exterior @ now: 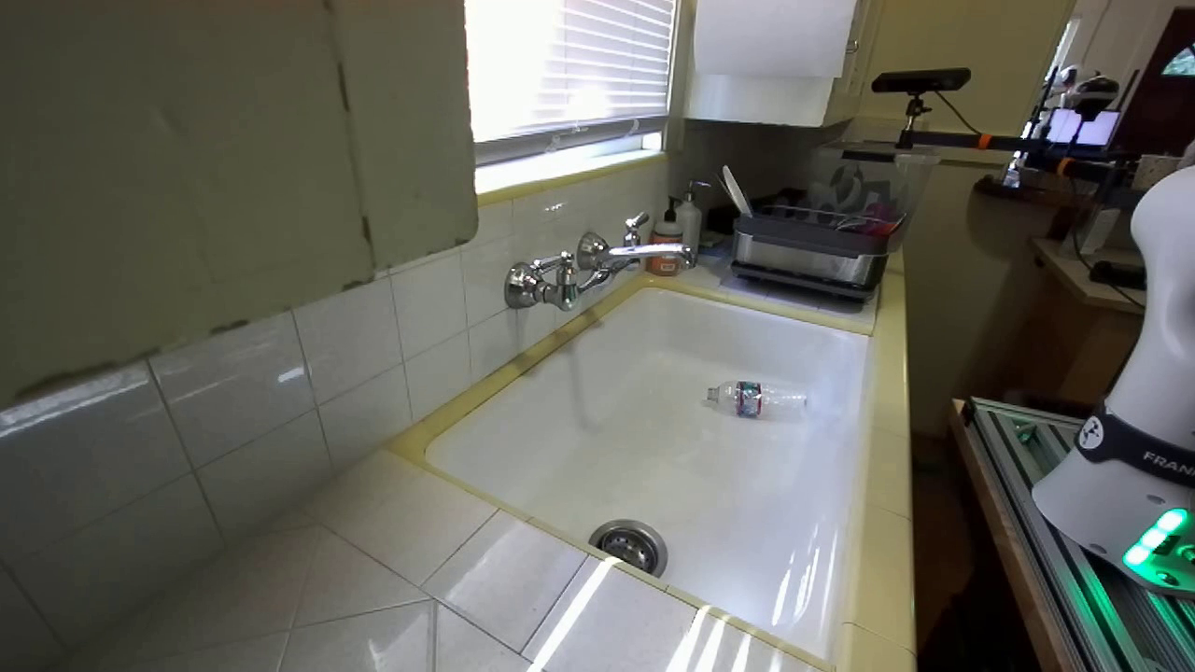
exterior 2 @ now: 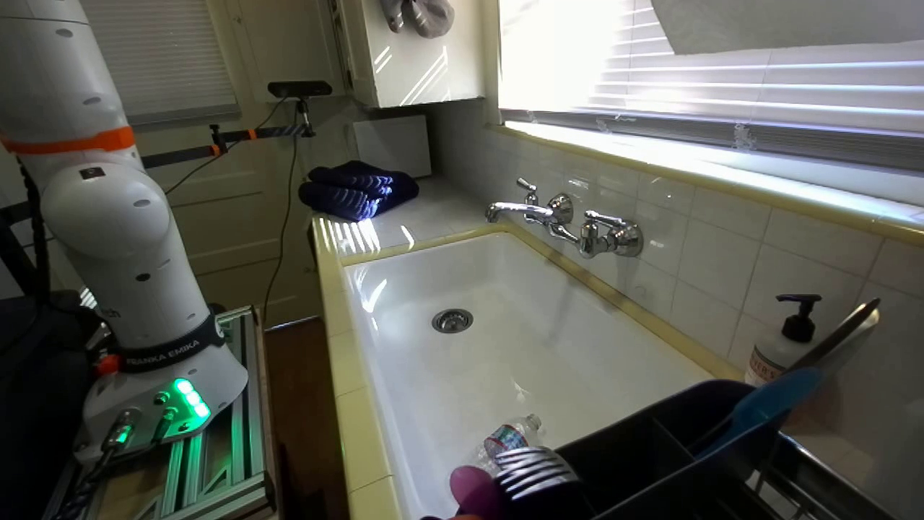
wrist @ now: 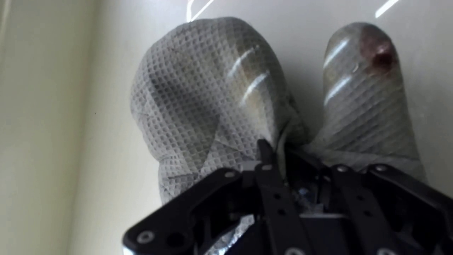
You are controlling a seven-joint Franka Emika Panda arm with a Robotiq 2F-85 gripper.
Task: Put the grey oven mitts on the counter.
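Observation:
The grey oven mitts, with diamond-quilted stitching, fill much of the wrist view against a pale upright surface. One rounded end is at the left; a narrower one with a reddish stain is at the right. In an exterior view the mitts show at the top edge, against a white cabinet side, high above the counter; their upper part is cut off. My gripper is shut on a fold of the fabric between its fingertips. The gripper is out of view in both exterior views. The tiled counter is beside the sink.
A white sink holds a clear plastic bottle. A faucet juts over it. A dark blue cloth lies on the counter. A dish rack stands at the sink's opposite end. A cabinet overhangs the counter.

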